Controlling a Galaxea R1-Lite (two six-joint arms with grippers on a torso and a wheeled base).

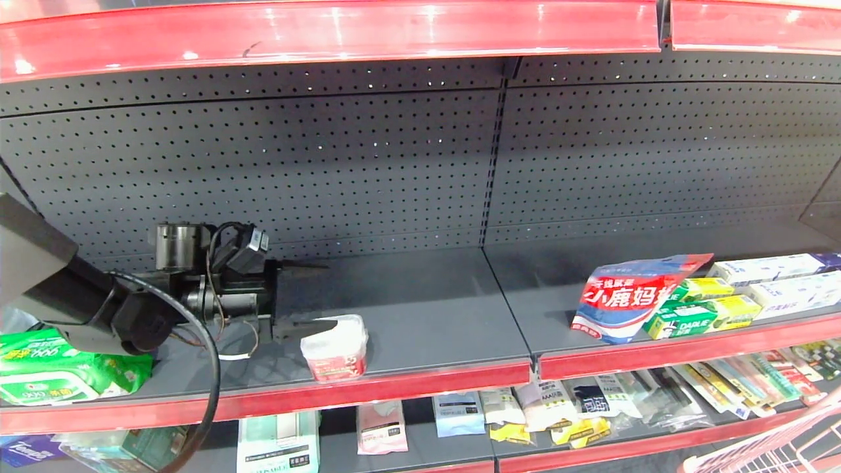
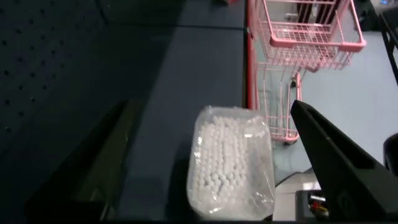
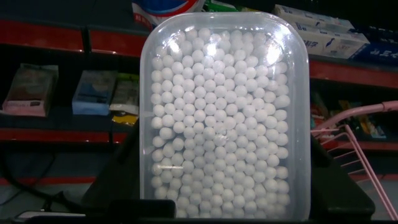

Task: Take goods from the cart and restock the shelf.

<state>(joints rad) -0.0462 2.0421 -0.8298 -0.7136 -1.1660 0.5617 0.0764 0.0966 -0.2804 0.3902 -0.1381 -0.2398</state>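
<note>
The little box of cotton swabs (image 1: pixel 335 348) looks light, hard and slippery, so hold its flat sides; it stands near the front edge of the shelf (image 1: pixel 427 315), just past the wide-open left gripper (image 1: pixel 305 295), whose arm lies low over it, while the right gripper (image 3: pixel 225 146) squeezes another box (image 3: pixel 224 93).

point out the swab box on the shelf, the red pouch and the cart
swab box (image 1: pixel 335 348), head view, middle of its front side
red pouch (image 1: pixel 631 299), head view, centre of its printed face
cart (image 2: pixel 311 45), left wrist view, near rim of its basket
</note>
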